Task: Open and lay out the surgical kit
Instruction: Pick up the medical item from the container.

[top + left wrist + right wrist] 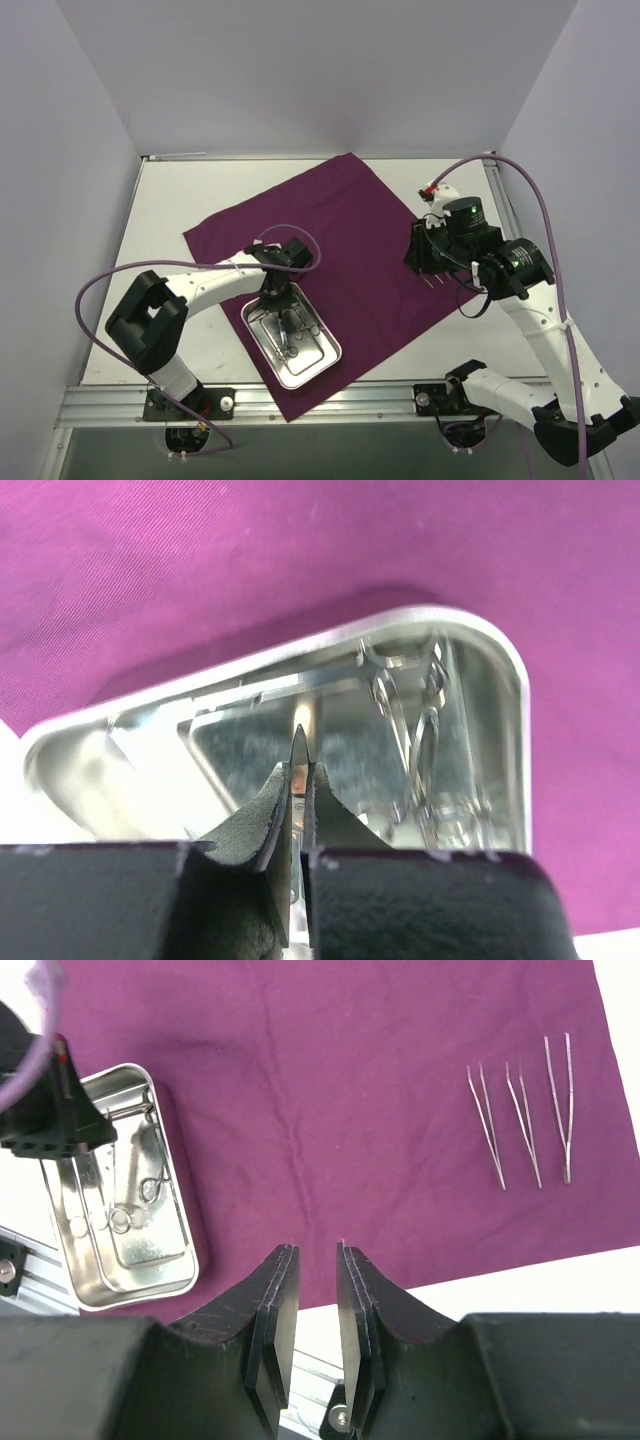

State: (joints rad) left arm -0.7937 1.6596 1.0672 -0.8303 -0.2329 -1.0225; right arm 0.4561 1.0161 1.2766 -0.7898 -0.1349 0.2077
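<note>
The cloth [360,230] is matt purple weave, softly creased. The tray [440,615] is polished steel, mirror-bright, and the instruments [425,730] in it gleam likewise. Tweezers [533,1163] look like duller bare metal. The right fingers [275,1310] are matt black, faintly grainy. The table [170,200] is smooth white.

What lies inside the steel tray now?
Ring-handled instruments lie in the tray; the left gripper pinches a thin metal piece there. Its fingers cover what lies beneath them.
</note>
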